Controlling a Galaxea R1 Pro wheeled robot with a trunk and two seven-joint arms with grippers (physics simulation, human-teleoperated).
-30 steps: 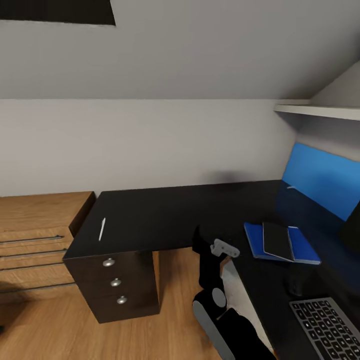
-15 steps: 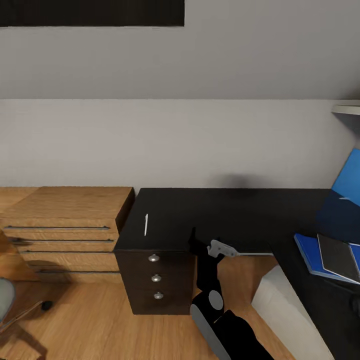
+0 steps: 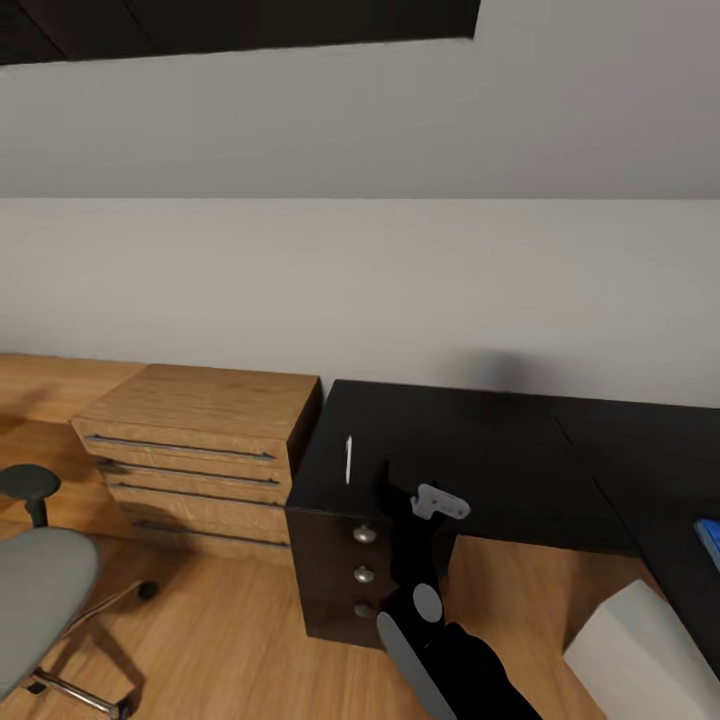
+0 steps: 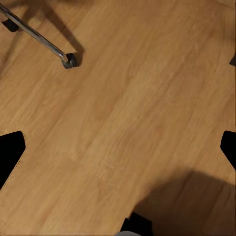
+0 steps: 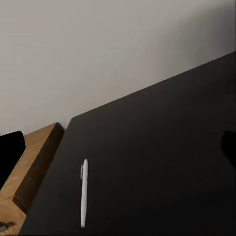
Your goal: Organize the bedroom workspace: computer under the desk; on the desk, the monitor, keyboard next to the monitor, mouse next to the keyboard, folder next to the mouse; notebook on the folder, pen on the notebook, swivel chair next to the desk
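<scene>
We face a pale grey wall in the bedroom, with the black-topped bench (image 3: 480, 450) running along it and turning toward us at the right. The pen (image 3: 348, 459) — a thin white stick — lies flat near the bench's left end, close to its front edge, with bare black surface all around it; the right wrist view shows it too (image 5: 83, 191).

Under that end of the bench sits a black drawer unit (image 3: 345, 575) with round knobs. A light wooden drawer chest (image 3: 200, 450) stands just beside the bench's left end. The swivel chair (image 3: 40, 590) stands on the wood floor (image 3: 220, 650) at the far left, well apart from the bench. A sliver of the blue folder (image 3: 709, 538) lies on the bench at the right edge, and a corner of the computer (image 3: 640, 650) shows below it.

Our right arm (image 3: 420, 560) rises in front of the drawer unit. Its fingers stand wide apart; the left fingers — over bare floor by a chair caster (image 4: 70, 60) — are wide too.
</scene>
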